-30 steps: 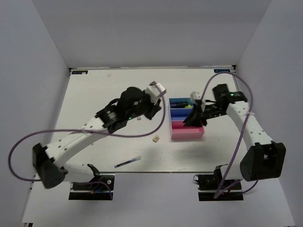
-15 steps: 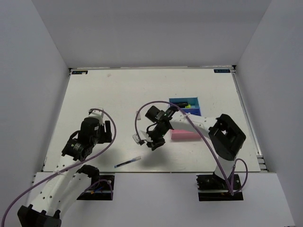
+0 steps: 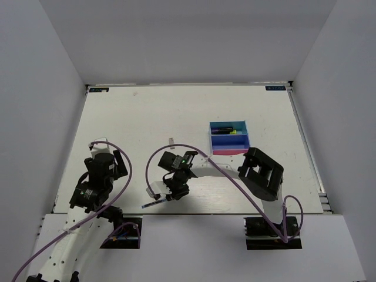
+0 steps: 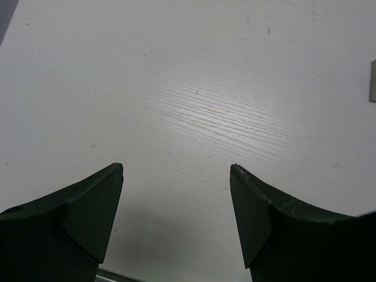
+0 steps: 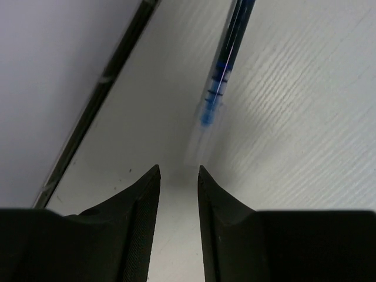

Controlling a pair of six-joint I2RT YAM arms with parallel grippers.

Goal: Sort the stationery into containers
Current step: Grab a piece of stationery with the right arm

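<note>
While the left gripper (image 4: 176, 167) hangs well above the bare table (image 3: 129, 117), its jaws stand wide apart with nothing between them. In the left wrist view only white tabletop shows ahead of its fingertips. A small grey block (image 4: 373, 82) sits far ahead and off to the right of that gripper, cut by the frame edge. In the top view the same block lies alone on the table, well apart from both grippers.

The right arm reaches across to the left, and the right gripper (image 5: 178, 168) points down near the table's front edge. Its jaws are slightly apart with a narrow gap, and bare table shows through the gap. A thin blue pen (image 5: 220, 88) lies flat on the table just ahead of the fingertips. It runs away from them and slightly to the right, and its clear end is nearest the gap. The pen is blurred. It is not between the fingers; contact cannot be told.

The containers (image 3: 229, 138) sit well to the right of the right gripper, beyond the forearm: cyan farthest, dark blue in the middle, pink nearest. The cyan tray (image 3: 212, 128) holds a black marker (image 3: 222, 127) and a yellow-tipped item beside it.
</note>
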